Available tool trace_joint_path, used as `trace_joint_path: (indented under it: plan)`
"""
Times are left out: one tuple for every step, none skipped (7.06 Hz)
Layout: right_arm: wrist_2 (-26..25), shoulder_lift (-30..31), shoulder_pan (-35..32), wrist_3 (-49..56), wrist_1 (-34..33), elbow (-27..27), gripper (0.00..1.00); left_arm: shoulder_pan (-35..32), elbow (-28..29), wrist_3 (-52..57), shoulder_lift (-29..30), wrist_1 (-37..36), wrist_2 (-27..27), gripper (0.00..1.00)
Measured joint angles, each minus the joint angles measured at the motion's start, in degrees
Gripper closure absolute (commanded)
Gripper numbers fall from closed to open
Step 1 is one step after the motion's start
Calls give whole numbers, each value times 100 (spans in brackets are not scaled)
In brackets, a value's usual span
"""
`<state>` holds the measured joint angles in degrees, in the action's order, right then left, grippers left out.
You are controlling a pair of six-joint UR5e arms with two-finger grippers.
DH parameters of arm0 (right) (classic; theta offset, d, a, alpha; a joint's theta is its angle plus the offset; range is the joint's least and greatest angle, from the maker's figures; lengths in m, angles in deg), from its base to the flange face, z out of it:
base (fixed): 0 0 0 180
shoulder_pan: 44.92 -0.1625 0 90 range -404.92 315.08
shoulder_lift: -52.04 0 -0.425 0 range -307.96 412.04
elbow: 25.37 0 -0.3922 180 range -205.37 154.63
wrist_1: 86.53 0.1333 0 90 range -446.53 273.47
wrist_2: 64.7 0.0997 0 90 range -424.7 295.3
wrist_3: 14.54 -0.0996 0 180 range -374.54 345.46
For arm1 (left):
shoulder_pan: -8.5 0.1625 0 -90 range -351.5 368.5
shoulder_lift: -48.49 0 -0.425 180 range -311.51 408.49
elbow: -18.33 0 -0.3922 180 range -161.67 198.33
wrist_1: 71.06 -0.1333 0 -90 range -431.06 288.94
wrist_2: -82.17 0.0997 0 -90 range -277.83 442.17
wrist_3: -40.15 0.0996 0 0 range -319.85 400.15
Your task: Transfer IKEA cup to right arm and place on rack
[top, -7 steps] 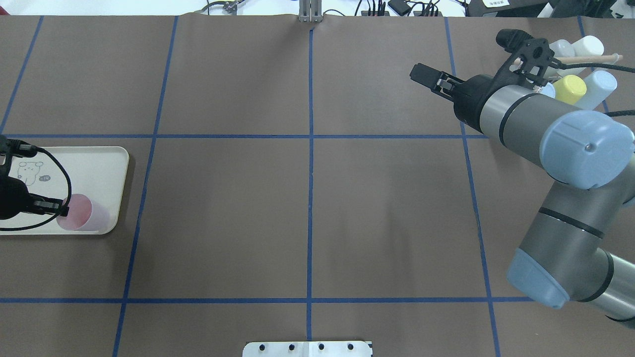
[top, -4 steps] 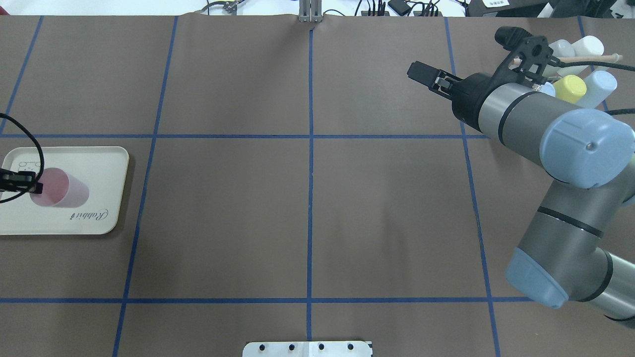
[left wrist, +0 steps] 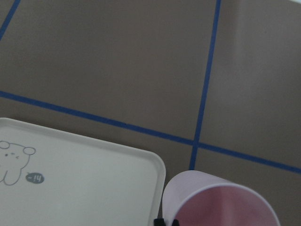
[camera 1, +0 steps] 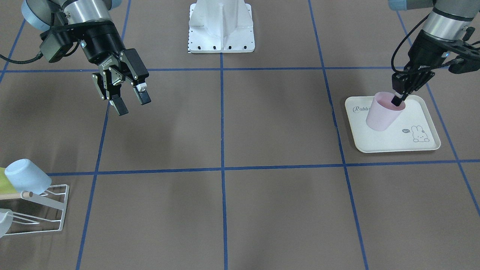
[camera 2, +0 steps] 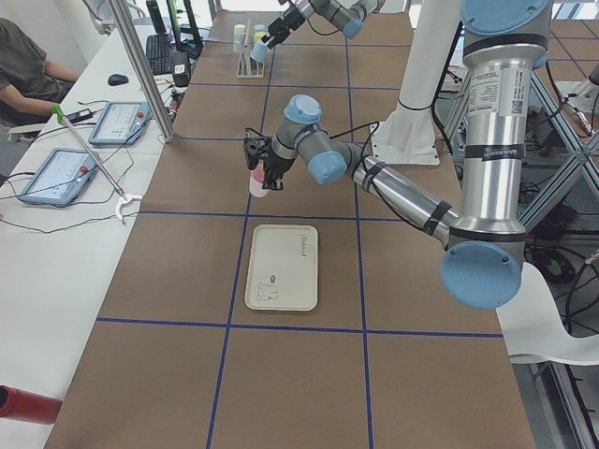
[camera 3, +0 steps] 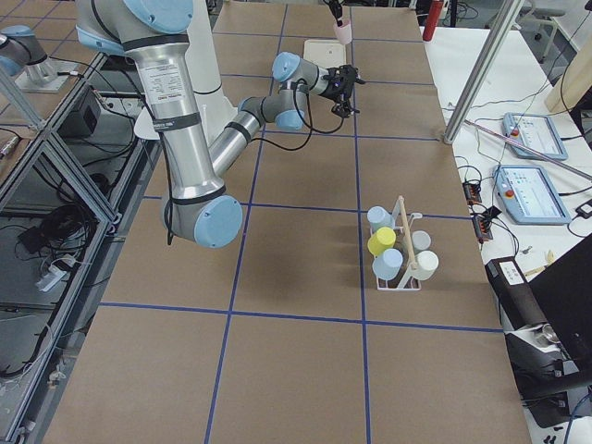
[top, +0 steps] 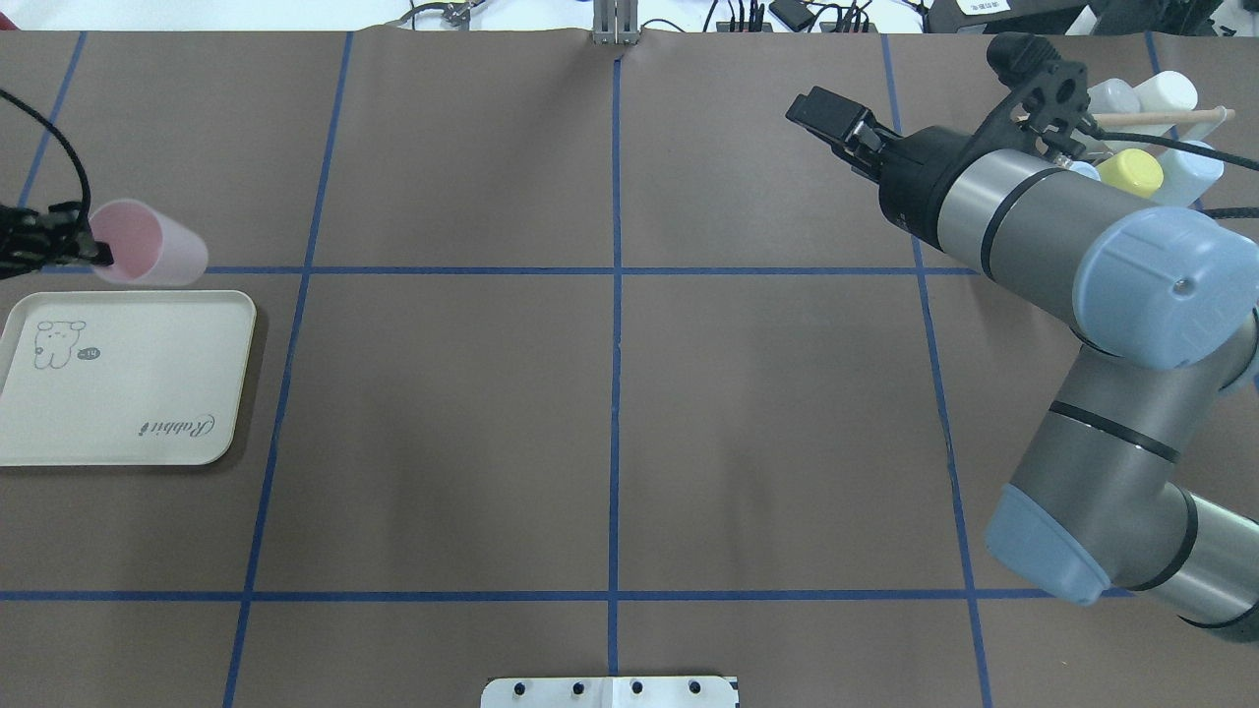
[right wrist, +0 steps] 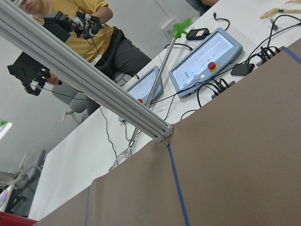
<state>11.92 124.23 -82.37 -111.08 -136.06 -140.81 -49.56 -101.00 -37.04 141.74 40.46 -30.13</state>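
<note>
Well to the left of the spread right tool [camera 1: 132,104], across the tabletop [camera 1: 270,127], hangs the tilted cup [camera 1: 382,115], rim pinched by the left tool [camera 1: 396,101].

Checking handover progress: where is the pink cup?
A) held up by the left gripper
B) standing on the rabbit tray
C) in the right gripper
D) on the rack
A: the left gripper grips the pink cup by its rim, clear of the tray; the right gripper is open, empty.
</note>
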Motion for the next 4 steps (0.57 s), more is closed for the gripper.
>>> trace_joint_path:
  plan:
    - [-7,-13,6,-290,376,154,0,11,52,-637,287,217,73,100]
    - [-22,-18,11,-480,790,302,0,40,161,-1394,472,774,97,100]
    - [-34,-23,14,-637,1095,386,0,71,389,-2150,603,1587,99,100]
    - [-37,-30,33,-773,1339,429,0,112,692,-2824,764,2408,97,100]
